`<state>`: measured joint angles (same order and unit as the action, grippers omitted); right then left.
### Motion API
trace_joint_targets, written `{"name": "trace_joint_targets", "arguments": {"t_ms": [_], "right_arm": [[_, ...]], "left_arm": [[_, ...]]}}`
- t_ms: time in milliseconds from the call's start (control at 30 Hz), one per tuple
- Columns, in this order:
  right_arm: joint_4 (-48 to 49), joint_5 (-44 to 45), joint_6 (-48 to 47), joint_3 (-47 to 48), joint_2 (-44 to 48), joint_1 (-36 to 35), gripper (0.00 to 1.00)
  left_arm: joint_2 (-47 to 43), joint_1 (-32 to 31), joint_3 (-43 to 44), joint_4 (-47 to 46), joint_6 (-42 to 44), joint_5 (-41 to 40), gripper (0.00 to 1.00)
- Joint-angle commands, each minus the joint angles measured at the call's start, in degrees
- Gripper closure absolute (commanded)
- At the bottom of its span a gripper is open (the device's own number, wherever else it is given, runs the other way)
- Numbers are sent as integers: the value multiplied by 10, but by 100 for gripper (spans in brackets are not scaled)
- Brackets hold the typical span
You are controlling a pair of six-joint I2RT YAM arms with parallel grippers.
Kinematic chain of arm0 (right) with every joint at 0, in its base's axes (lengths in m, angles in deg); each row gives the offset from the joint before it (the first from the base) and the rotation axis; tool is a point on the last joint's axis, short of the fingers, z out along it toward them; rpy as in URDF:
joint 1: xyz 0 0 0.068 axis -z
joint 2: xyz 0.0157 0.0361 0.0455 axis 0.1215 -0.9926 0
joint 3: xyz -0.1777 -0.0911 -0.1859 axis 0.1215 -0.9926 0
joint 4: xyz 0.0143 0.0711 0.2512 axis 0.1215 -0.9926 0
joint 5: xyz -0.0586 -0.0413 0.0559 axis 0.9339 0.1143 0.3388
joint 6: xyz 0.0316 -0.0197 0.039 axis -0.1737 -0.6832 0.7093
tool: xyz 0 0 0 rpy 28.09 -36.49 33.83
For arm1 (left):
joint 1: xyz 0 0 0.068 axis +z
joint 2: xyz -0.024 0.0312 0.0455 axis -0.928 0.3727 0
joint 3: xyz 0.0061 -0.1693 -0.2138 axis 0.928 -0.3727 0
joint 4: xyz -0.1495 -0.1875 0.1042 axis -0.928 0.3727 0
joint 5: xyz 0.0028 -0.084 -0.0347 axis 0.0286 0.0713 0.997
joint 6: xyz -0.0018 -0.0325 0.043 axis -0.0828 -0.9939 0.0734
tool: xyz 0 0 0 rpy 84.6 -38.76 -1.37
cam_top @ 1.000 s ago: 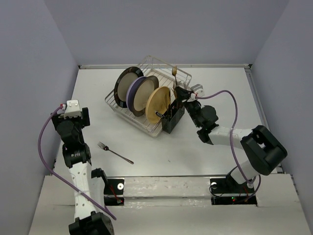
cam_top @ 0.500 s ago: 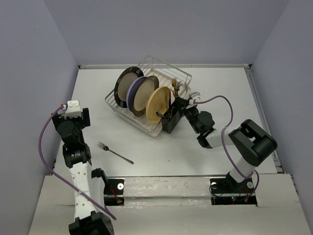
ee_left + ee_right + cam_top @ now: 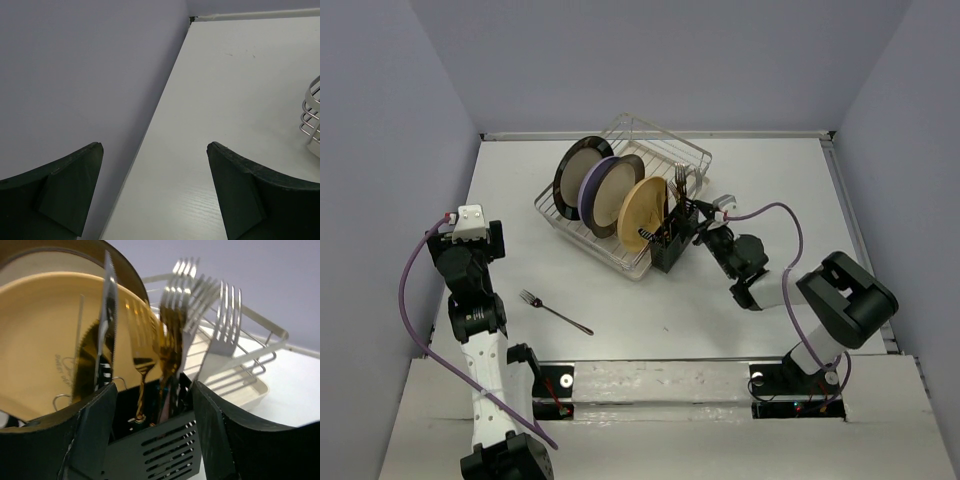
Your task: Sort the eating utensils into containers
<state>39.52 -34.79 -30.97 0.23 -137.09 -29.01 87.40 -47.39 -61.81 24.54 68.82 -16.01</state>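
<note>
The container, a black slotted cutlery holder [image 3: 672,248], stands at the front right corner of the wire rack. In it stand several eating utensils [image 3: 679,182]: a gold fork [image 3: 141,352], silver forks [image 3: 222,310] and a knife [image 3: 108,315]. My right gripper [image 3: 699,224] is open just right of the holder. In the right wrist view its jaws [image 3: 155,387] straddle the near wall of the holder [image 3: 165,450] and touch no utensil. One fork [image 3: 555,311] lies alone on the table at the front left. My left gripper [image 3: 478,232] is open and holds nothing [image 3: 155,145].
A silver wire dish rack [image 3: 633,135] on a white tray holds four upright plates: two dark-rimmed [image 3: 580,168], one purple-rimmed [image 3: 604,190] and one yellow [image 3: 644,212]. A corner of the rack [image 3: 312,115] shows in the left wrist view. Grey walls enclose the table [image 3: 770,180] on three sides.
My right gripper came down with a gold fork to the black holder and opened. The fork now stands in the holder. The left arm has not moved.
</note>
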Motion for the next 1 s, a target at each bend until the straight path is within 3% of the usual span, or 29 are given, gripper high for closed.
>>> {"name": "trace_joint_targets", "arguments": {"t_ms": [0, 67, 133, 167, 233, 267, 300, 400, 500, 567, 800, 967], "right_arm": [[19, -20, -26, 10, 62, -1, 32], [-29, -14, -43, 26, 120, -14, 32], [-188, 4, -56, 64, 169, -49, 34], [-270, 19, -51, 133, 204, -64, 36], [-474, 30, -22, 207, 213, -119, 39], [-517, 34, -22, 235, 210, -145, 39], [-571, 36, -27, 274, 191, -202, 39], [-665, -12, -17, 344, 129, -269, 36], [-842, -33, -27, 474, -35, -346, 34], [-889, -53, -28, 556, -92, -375, 34], [-911, -132, 17, 652, -212, -375, 34], [-953, -132, 51, 742, -316, -375, 34]], "left_arm": [[-1, 4, -4, -30, 5, 6, 1], [-1, 4, -3, -30, 4, 6, 1], [1, 3, -4, -32, 3, 6, 1], [6, 3, -3, -33, 2, 4, 1], [15, 4, 1, -34, -1, -4, 1], [20, 4, 1, -34, -5, -19, 1], [30, 4, 5, -34, -5, -40, 1], [40, 3, 8, -32, -7, -61, 1], [33, 4, 10, -23, -6, -72, 1], [21, 7, 9, -26, -5, -85, 1], [18, 31, 9, -34, -13, -99, 1], [14, 32, 8, -34, -15, -79, 1]]}}
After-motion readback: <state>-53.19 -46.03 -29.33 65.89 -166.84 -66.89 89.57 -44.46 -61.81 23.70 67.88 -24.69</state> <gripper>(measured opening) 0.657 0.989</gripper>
